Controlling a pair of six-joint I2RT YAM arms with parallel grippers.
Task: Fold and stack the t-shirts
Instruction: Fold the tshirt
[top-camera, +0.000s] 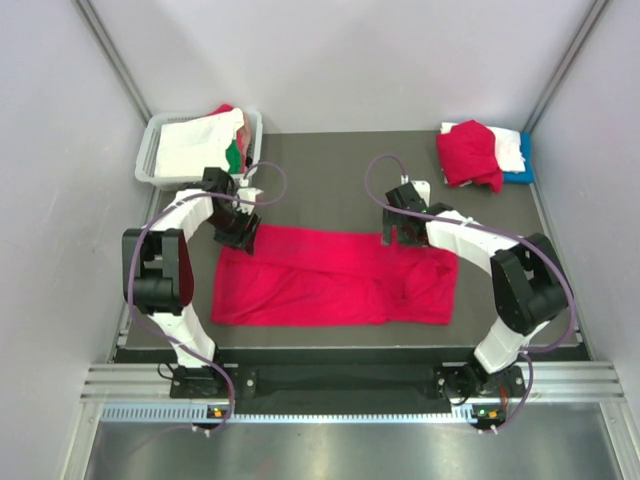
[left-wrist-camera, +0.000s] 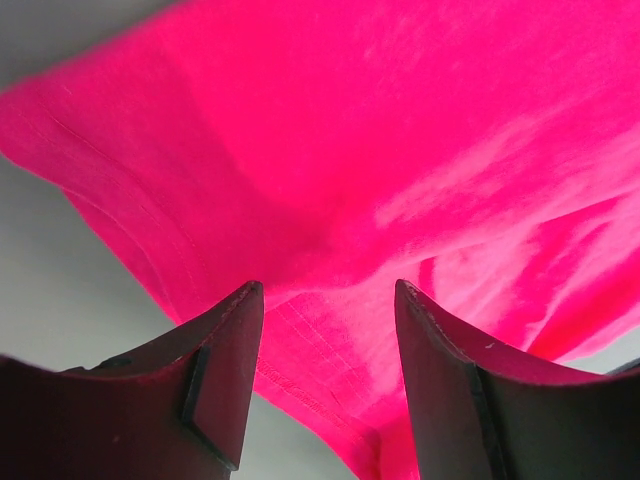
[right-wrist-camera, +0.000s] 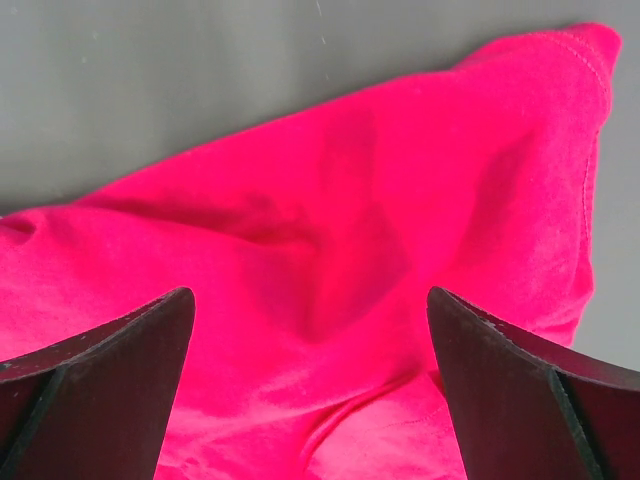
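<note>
1. A red shirt (top-camera: 330, 280) lies spread out in the middle of the tabletop (top-camera: 320, 170).
2. The left claw (top-camera: 240, 232) is at the shirt's far left corner. Its fingers are partly apart and hold nothing. It may be touching the cloth, but that is hard to see.
3. The right claw (top-camera: 393, 235) is at the shirt's far edge, wide open, with nothing in it.
4. A pile of shirts (top-camera: 470, 152), red on white and blue, sits in the far right corner.
5. A tub (top-camera: 150, 165) of clothes sits in the far left corner.
</note>
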